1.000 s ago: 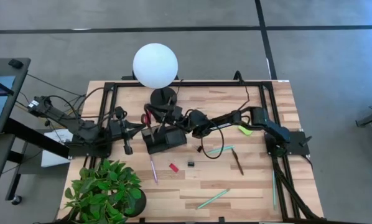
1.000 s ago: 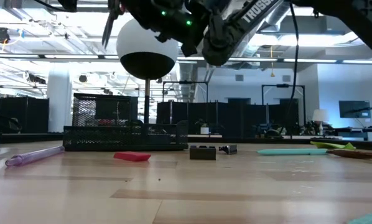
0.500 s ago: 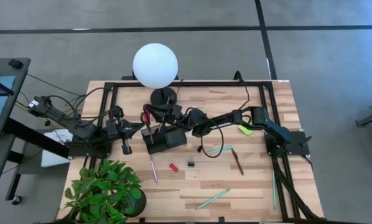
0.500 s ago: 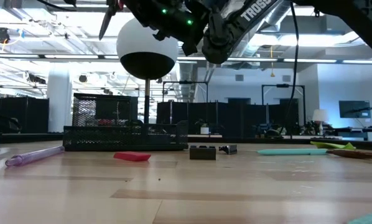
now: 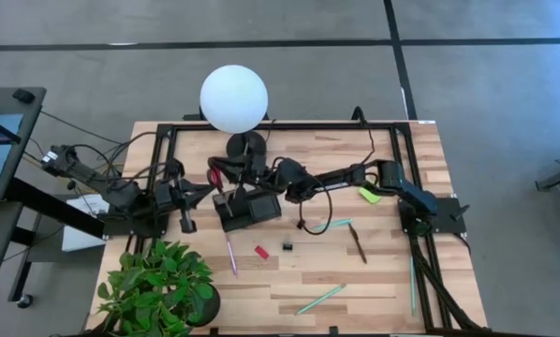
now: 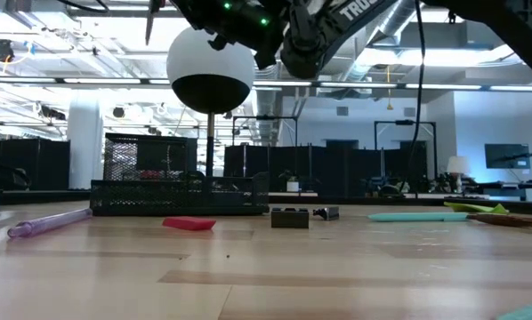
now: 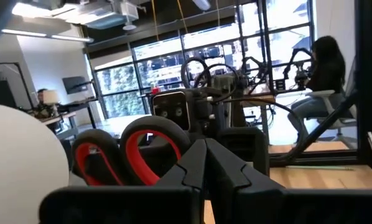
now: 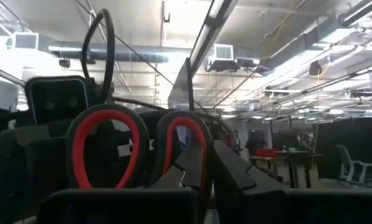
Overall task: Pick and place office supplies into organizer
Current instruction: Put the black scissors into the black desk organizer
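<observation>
The right gripper (image 5: 226, 175), pinched on the scissors (image 5: 216, 175) by the red handles, holds them high, just behind the tray (image 5: 249, 208), blades down; the left gripper (image 5: 212, 184), pressed shut, is close beside; since earlier the scissors have risen and moved leftward.
</observation>
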`<state>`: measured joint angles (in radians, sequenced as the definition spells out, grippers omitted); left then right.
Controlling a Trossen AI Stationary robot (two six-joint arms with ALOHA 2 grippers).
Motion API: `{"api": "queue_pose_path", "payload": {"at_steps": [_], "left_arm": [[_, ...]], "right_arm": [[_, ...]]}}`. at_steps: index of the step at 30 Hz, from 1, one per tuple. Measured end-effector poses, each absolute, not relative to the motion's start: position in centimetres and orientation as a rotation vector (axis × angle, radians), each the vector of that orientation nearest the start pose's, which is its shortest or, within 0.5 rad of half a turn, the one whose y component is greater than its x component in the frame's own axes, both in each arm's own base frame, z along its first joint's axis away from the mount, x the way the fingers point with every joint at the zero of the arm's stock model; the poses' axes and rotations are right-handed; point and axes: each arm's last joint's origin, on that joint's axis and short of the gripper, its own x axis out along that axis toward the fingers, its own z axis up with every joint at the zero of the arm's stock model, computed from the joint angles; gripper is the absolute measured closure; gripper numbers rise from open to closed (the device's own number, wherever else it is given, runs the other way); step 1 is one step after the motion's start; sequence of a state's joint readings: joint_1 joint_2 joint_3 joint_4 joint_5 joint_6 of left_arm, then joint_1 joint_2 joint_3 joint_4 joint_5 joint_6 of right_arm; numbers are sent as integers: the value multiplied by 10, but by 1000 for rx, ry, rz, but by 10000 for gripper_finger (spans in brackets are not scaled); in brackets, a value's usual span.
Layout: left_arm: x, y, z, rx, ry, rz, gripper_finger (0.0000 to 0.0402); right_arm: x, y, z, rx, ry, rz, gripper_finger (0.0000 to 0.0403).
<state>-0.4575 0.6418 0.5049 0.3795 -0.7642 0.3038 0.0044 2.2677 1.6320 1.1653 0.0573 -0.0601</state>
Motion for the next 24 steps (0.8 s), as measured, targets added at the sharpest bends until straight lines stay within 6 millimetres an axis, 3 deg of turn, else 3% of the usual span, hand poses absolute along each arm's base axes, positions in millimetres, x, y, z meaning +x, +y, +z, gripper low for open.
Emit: {"api": "queue_pose_path", "payload": {"at_steps": [9,13,15,19,24], "left_arm": [[142,-41,307,138,-135,356,401],[141,-36,306,121,-111,486,401],[141,-33,304,116,-90,505,401],[141,-36,303,119,-96,412,401],[142,-36,300,115,-72,406,401]], "right_arm": [[508,1,258,-46,-497,-61,398],[507,11,260,-66,-523,37,400],[507,11,260,-89,-521,-8,400],[507,17,260,-128,-509,-57,401],[511,12,253,-118,-430,-70,401]]}}
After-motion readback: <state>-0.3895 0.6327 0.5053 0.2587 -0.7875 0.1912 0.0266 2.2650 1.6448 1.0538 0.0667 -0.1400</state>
